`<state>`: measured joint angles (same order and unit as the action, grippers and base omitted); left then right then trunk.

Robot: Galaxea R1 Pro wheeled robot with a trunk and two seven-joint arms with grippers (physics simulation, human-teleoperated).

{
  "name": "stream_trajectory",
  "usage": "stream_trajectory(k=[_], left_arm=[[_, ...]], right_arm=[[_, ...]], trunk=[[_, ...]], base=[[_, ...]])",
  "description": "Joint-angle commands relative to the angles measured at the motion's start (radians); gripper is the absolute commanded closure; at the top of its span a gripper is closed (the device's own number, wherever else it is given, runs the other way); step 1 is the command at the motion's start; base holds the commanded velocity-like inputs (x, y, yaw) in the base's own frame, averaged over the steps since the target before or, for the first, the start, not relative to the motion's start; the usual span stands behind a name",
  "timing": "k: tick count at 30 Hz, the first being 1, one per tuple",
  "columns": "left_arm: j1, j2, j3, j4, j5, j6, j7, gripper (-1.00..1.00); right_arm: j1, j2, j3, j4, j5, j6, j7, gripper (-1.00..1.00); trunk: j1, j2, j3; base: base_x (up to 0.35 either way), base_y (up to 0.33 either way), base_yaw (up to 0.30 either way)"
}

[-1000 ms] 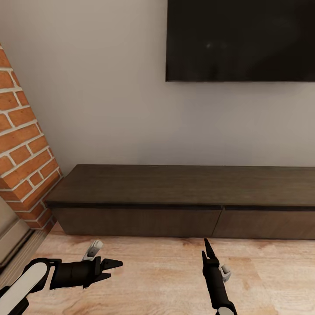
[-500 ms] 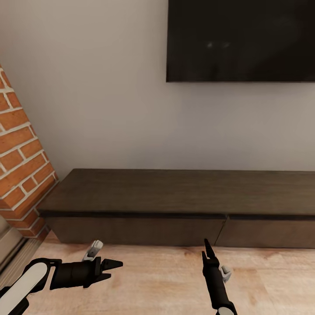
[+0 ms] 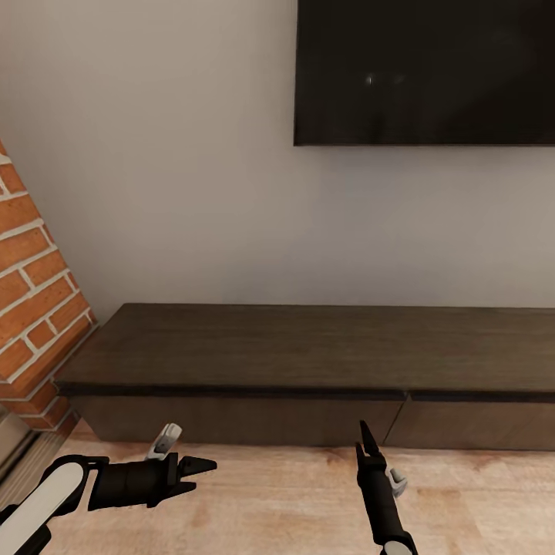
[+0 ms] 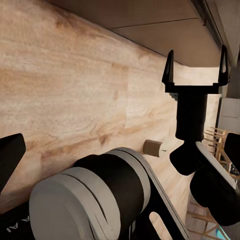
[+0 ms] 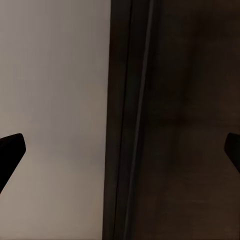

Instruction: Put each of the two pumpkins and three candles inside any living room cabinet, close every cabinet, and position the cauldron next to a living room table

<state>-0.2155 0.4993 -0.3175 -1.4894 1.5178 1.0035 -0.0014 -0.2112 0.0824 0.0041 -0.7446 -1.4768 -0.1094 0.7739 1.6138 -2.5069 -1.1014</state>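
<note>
In front of me, against the pale wall, stands the long, low dark-brown wooden cabinet. Its flat drawer fronts are all shut — I see only a thin line where two fronts meet. The top of it is bare dark wood. Above it hangs a big black flat screen on the wall. To my left stands a red brick wall with pale lines between the bricks.

My left gripper hangs low over the light wooden floor, well short of the cabinet, and points across toward my right side. Its two black fingers are apart, with nothing between them.

My right gripper hangs over the floor too, near the foot of the cabinet, and points toward it. In my left wrist view I see this right gripper from the side — its two thin black fingers stand wide apart and hold nothing. In my right wrist view the dark cabinet is close ahead, and the black fingertips sit far out at each edge.

In my left wrist view a short tan candle with a pale end rests on the floor, beyond my right arm.
</note>
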Motion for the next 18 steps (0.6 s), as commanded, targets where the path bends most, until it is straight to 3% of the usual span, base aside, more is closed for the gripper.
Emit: stream_trajectory(k=[1, 11, 15, 18], left_arm=[[-0.001, 0.001, -0.001, 0.0, 0.002, 0.001, -0.001, -1.0], [-0.001, 0.002, -0.009, 0.0, 0.012, 0.001, -0.001, -1.0], [-0.001, 0.004, -0.035, -0.017, 0.091, 0.001, -0.001, -1.0], [-0.001, 0.015, -0.042, -0.021, 0.12, 0.001, 0.0, -1.0]], right_arm=[[-0.001, 0.0, 0.001, 0.001, -0.003, -0.003, 0.003, -1.0], [-0.001, 0.0, 0.001, 0.001, -0.003, -0.003, 0.002, -1.0], [-0.001, 0.0, 0.001, 0.0, -0.003, -0.004, 0.003, -1.0], [-0.001, 0.0, 0.001, 0.001, -0.003, -0.004, 0.003, -1.0]], trunk=[[0.0, 0.0, -0.001], [0.0, 0.0, -0.001], [0.0, 0.0, -0.001], [0.0, 0.0, -0.001]], base=[[0.193, 0.0, 0.0], [0.091, 0.018, 0.0], [0.027, 0.009, 0.0], [0.02, 0.004, 0.0]])
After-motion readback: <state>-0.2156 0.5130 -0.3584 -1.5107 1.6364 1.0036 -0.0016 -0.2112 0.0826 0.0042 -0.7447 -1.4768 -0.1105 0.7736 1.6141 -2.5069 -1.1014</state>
